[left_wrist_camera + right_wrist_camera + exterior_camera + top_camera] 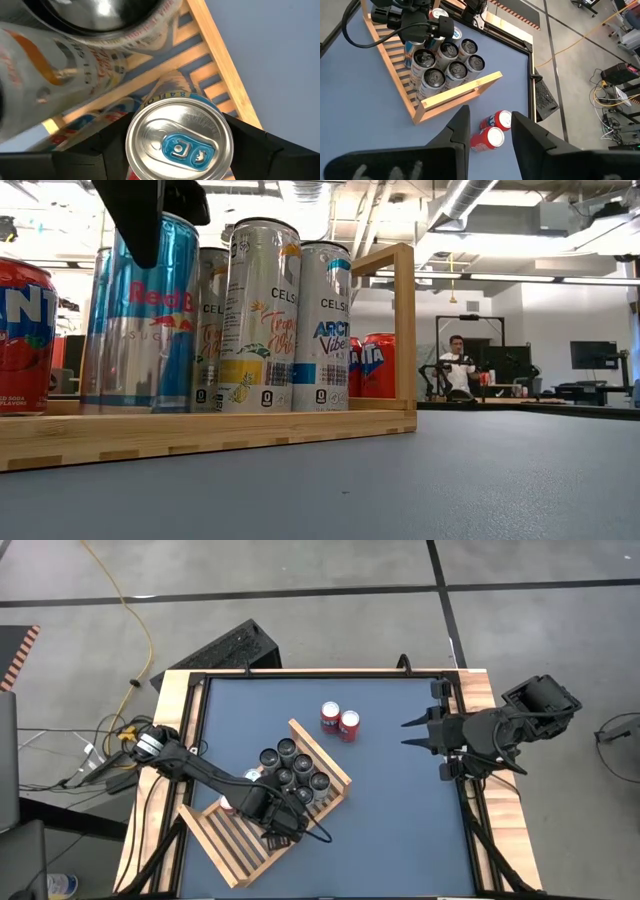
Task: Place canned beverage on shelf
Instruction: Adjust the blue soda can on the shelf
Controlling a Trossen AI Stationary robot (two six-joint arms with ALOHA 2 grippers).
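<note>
Now: left hand clamps blue can over the shelf

Blue-grey surface (400,810) fills the wooden-edged frame, both dark arms over it. Shelf (235,845), light wood with slats and a raised frame, lies at an angle on the surface's left half, seen from above. Its far end carries a tight cluster of cans (295,768), standing upright and touching; the low view shows pale Celsius-labelled cans in a row behind the shelf's front rail.

Left arm reaches across the shelf from the surface's left edge. Left hand (275,815) sits over the slats just beside the cluster, on its near side. Fingers (260,142) press both sides of a blue and silver can (178,135), so the hand is closed around it. Can is upright, top with blue tab facing the wrist camera, slats visible below it. Low view shows the same blue can (140,320) in line with the pale cans, dark finger hanging over its top; whether its base touches the slats is not clear.

Right arm waits at the surface's right edge, right hand (412,732) pointing inward, fingers spread apart, nothing between them.

Two red cans (340,722) stand touching on the bare surface, just beyond the shelf's far corner, between shelf and right hand.
</note>
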